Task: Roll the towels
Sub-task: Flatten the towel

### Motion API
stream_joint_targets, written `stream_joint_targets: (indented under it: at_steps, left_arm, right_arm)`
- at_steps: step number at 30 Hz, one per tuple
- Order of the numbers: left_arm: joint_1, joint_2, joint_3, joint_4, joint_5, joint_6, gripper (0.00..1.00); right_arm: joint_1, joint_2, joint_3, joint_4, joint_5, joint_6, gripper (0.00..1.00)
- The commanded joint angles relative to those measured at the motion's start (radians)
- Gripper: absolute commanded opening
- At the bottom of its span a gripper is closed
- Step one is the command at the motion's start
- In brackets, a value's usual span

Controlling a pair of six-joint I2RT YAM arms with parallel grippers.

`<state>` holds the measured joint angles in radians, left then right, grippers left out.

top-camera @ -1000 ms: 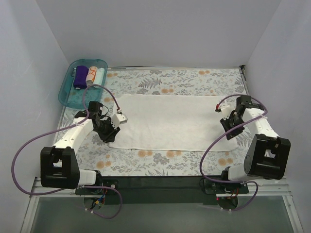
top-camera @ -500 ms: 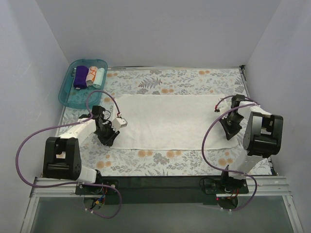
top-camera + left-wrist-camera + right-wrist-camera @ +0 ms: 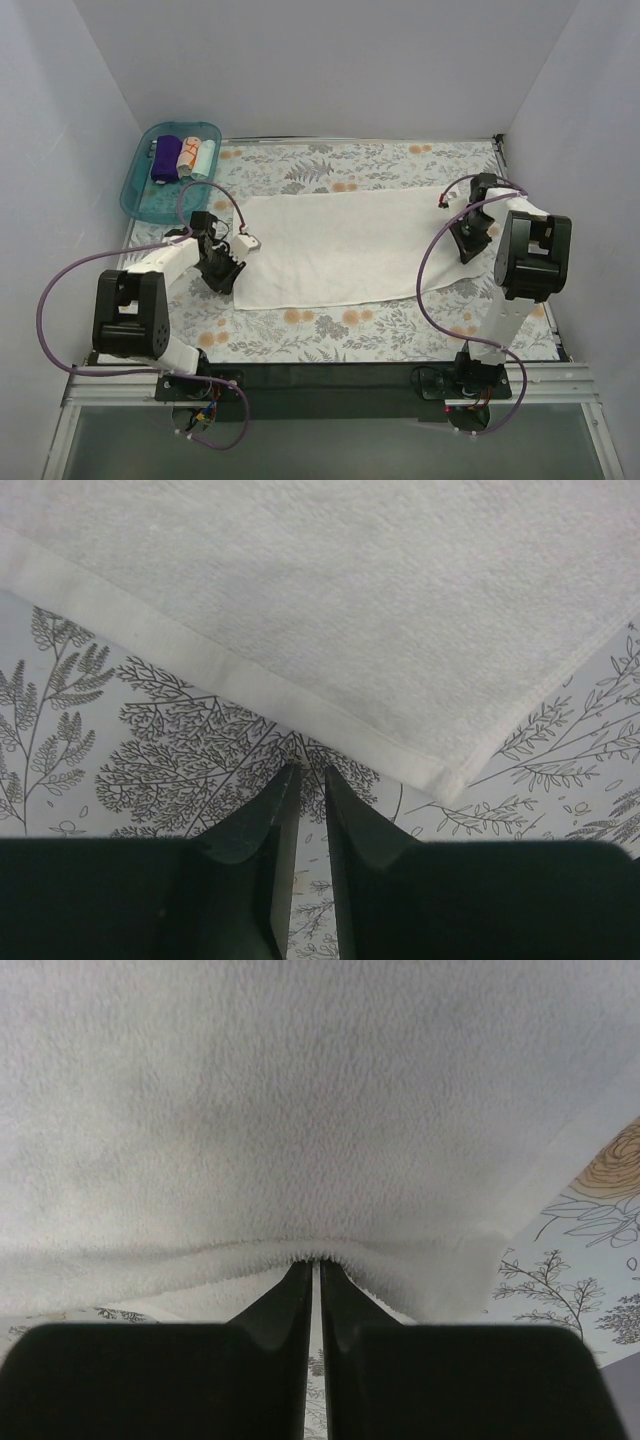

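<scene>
The right claw [image 3: 315,1263] is pinched all but shut, with only a hairline between its jaws. It has hold of the towel [image 3: 340,245]: the white cloth bunches into a small fold over its tips and rises from there. In the top view this claw sits at the towel's right edge.

The left claw [image 3: 305,770] is also nearly closed, with a thin slit between its jaws. Its tips sit right at the towel's hem on the left edge, near the near-left corner. The sheet [image 3: 150,770] shows through the slit and the hem there lies straight and flat, so no cloth is caught.

The towel is spread across the middle of the floral sheet, long side running left to right and flat over most of its area.

Well apart from it, at the far left corner, a tray [image 3: 135,195] holds three rolls lying side by side: a purple roll [image 3: 166,160], a white-orange roll [image 3: 186,155] and a pale teal roll [image 3: 205,157].
</scene>
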<state>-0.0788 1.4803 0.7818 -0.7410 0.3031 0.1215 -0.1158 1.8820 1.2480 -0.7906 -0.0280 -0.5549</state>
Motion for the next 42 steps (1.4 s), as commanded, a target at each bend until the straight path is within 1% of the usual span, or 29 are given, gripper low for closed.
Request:
stream_joint_targets:
  at_steps: [1,4,9,10,12,14,15,17,18,22,24,26,28,30,31,34,36,37,38,40,41,42]
  left_arm:
    - [-0.001,0.101,0.008,0.111,0.017,-0.017,0.16]
    - [-0.001,0.107,0.017,0.091,0.016,0.004,0.13]
    - [-0.001,0.032,-0.048,0.077,-0.027,0.062,0.11]
    - [-0.001,0.015,-0.056,0.068,-0.03,0.066,0.11]
    - [-0.001,-0.034,-0.064,0.034,-0.016,0.075,0.11]
    - [-0.001,-0.072,-0.056,-0.009,0.036,0.09,0.11]
    - [-0.003,-0.116,-0.04,-0.018,0.047,0.089,0.11]
    - [-0.006,-0.15,-0.02,-0.047,0.086,0.092,0.15]
    - [-0.012,-0.166,-0.01,-0.055,0.091,0.09,0.16]
    - [-0.042,-0.207,0.023,-0.092,0.122,0.084,0.17]
    - [-0.056,-0.221,0.03,-0.112,0.145,0.081,0.18]
    - [-0.11,-0.207,0.019,-0.136,0.145,0.076,0.21]
    - [-0.16,-0.196,0.001,-0.127,0.128,0.052,0.23]
    - [-0.19,-0.186,-0.021,-0.075,0.108,0.011,0.25]
    - [-0.217,-0.178,-0.024,-0.058,0.072,-0.002,0.26]
    - [-0.233,-0.124,-0.019,-0.018,0.035,-0.029,0.26]
    - [-0.234,-0.075,-0.027,-0.011,0.007,-0.028,0.24]
    - [-0.236,-0.066,-0.035,-0.011,-0.011,-0.016,0.22]
    - [-0.234,-0.055,-0.045,-0.002,-0.051,-0.008,0.22]
    - [-0.234,-0.029,-0.082,0.006,-0.097,0.015,0.18]
    - [-0.234,-0.019,-0.093,0.012,-0.145,0.021,0.17]
    - [-0.233,0.001,-0.104,0.015,-0.159,0.029,0.16]
  right_arm:
    - [0.011,0.062,0.024,0.051,-0.032,0.018,0.1]
    - [-0.01,0.013,-0.053,0.053,-0.004,-0.033,0.1]
    - [-0.048,-0.102,-0.154,0.022,0.026,-0.121,0.1]
    - [-0.056,-0.118,-0.168,0.014,0.064,-0.132,0.1]
    - [-0.061,-0.161,-0.208,0.002,0.085,-0.161,0.11]
    - [-0.061,-0.19,-0.222,-0.002,0.085,-0.168,0.11]
    - [-0.061,-0.195,-0.217,-0.009,0.07,-0.169,0.12]
    - [-0.061,-0.195,-0.178,-0.03,0.039,-0.155,0.13]
    - [-0.061,-0.195,-0.161,-0.06,-0.007,-0.146,0.14]
    - [-0.061,-0.207,-0.081,-0.13,-0.081,-0.117,0.15]
    - [-0.061,-0.234,-0.061,-0.153,-0.092,-0.115,0.16]
    - [-0.061,-0.257,-0.058,-0.163,-0.087,-0.123,0.17]
    - [-0.061,-0.27,-0.079,-0.164,-0.05,-0.14,0.17]
    - [-0.064,-0.282,-0.104,-0.147,-0.029,-0.161,0.17]
    - [-0.068,-0.285,-0.125,-0.136,-0.014,-0.165,0.17]
    - [-0.073,-0.284,-0.15,-0.101,0.008,-0.162,0.16]
    - [-0.073,-0.277,-0.168,-0.079,0.017,-0.154,0.16]
    - [-0.073,-0.271,-0.176,-0.069,0.022,-0.152,0.16]
    - [-0.073,-0.258,-0.195,-0.037,0.022,-0.148,0.15]
    - [-0.073,-0.232,-0.214,-0.012,0.056,-0.145,0.15]
    - [-0.073,-0.224,-0.24,0.0,0.063,-0.142,0.14]
    - [-0.073,-0.218,-0.255,0.039,0.095,-0.142,0.13]
